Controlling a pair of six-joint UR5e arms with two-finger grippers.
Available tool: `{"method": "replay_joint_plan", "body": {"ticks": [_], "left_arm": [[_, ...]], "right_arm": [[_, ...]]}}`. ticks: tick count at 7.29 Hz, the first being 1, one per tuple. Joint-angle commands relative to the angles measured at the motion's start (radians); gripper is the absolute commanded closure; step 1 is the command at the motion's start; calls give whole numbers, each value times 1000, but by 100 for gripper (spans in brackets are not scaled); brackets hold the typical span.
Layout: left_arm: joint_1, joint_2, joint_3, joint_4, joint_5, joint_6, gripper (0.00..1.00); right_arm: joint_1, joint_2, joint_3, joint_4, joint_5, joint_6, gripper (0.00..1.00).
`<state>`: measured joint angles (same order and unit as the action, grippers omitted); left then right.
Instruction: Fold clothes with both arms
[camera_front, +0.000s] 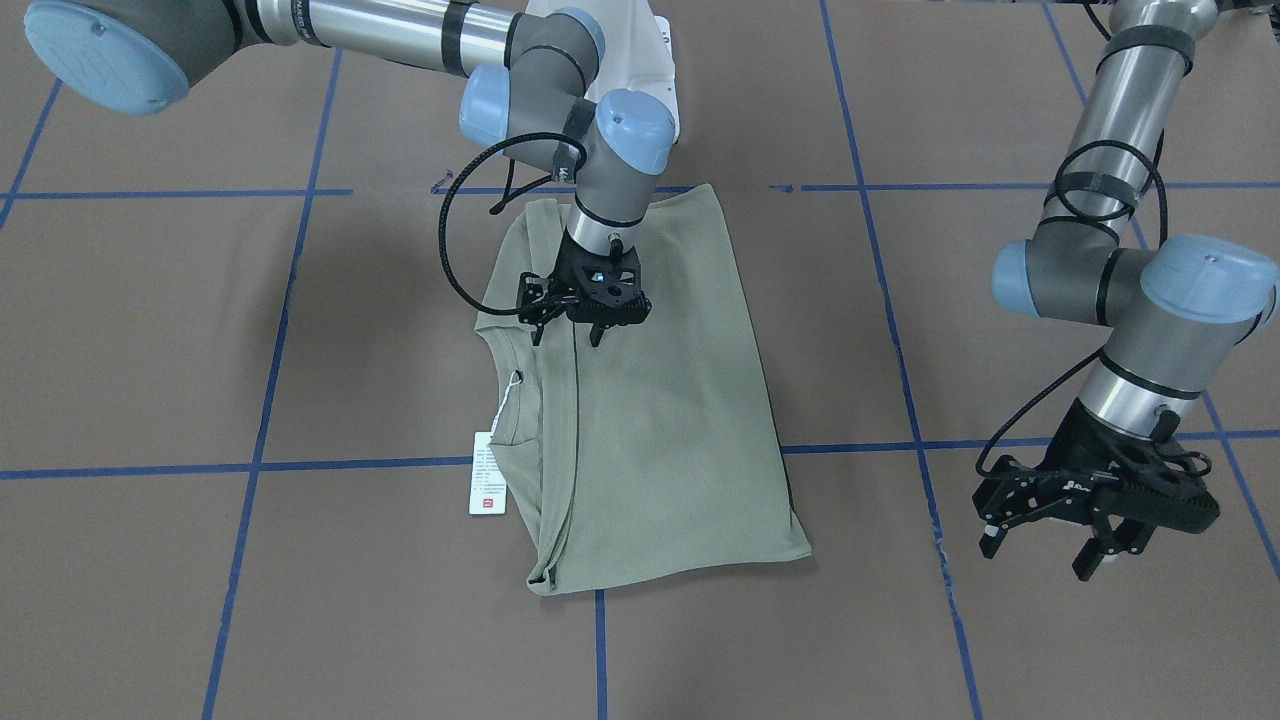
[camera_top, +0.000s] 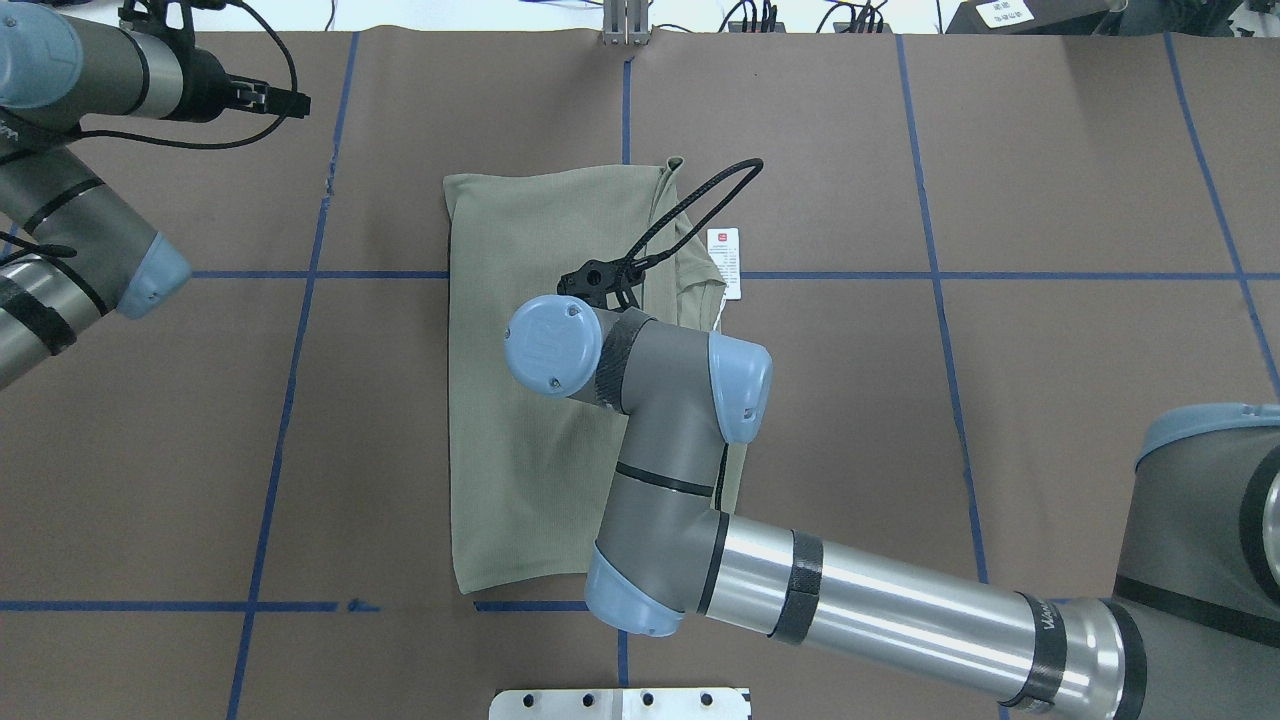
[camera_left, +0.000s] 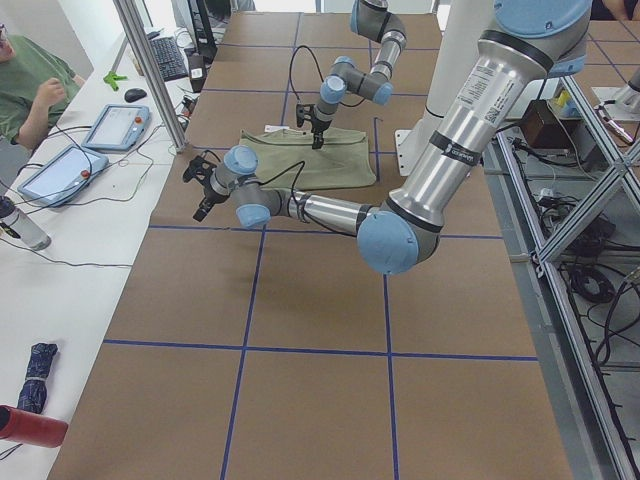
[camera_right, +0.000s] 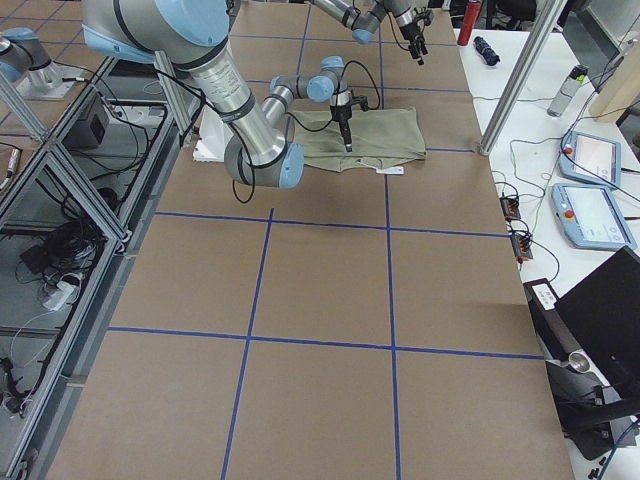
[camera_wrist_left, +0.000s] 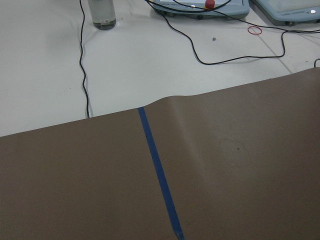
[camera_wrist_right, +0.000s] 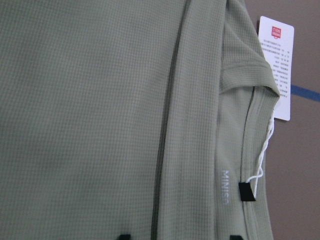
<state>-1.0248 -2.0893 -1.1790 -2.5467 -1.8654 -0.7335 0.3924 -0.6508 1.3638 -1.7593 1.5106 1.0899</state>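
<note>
The clothes are one sage-green knit shirt (camera_front: 660, 430), folded into a long rectangle and lying flat mid-table (camera_top: 520, 400). Its white hang tag (camera_front: 488, 473) rests on the table beside the neckline. My right gripper (camera_front: 568, 338) hovers just over the shirt near the collar, open, with nothing between its fingers. In the right wrist view both black fingertips (camera_wrist_right: 124, 236) show at the bottom edge above the fabric, beside the chest logo (camera_wrist_right: 225, 187) and the tag (camera_wrist_right: 276, 65). My left gripper (camera_front: 1038, 555) is open and empty, well off to the side of the shirt over bare table.
Brown table cover (camera_top: 1050, 420) carries a grid of blue tape lines (camera_front: 260, 465). A white pedestal base (camera_top: 620, 703) sits at the robot's edge. Beyond the far edge, a white side table (camera_wrist_left: 150, 65) holds cables, a bottle (camera_wrist_left: 101, 12) and tablets (camera_left: 110, 128); a person (camera_left: 30, 90) sits there.
</note>
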Motion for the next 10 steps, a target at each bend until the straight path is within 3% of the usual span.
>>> {"method": "replay_joint_plan", "body": {"ticks": [1, 5, 8, 9, 10], "left_arm": [[9, 0, 1, -1, 0, -15, 0], [11, 0, 1, -1, -1, -15, 0], [11, 0, 1, -3, -1, -15, 0], [11, 0, 1, -3, -1, -15, 0], [11, 0, 1, -3, -1, -15, 0]], "right_arm": [[-1, 0, -2, -6, -1, -22, 42], [-3, -1, -3, -8, -6, -31, 52], [-3, -1, -2, -8, -7, -31, 78], [-3, -1, -2, -8, -7, -31, 99], [-3, -3, -2, -8, -9, -31, 100]]}}
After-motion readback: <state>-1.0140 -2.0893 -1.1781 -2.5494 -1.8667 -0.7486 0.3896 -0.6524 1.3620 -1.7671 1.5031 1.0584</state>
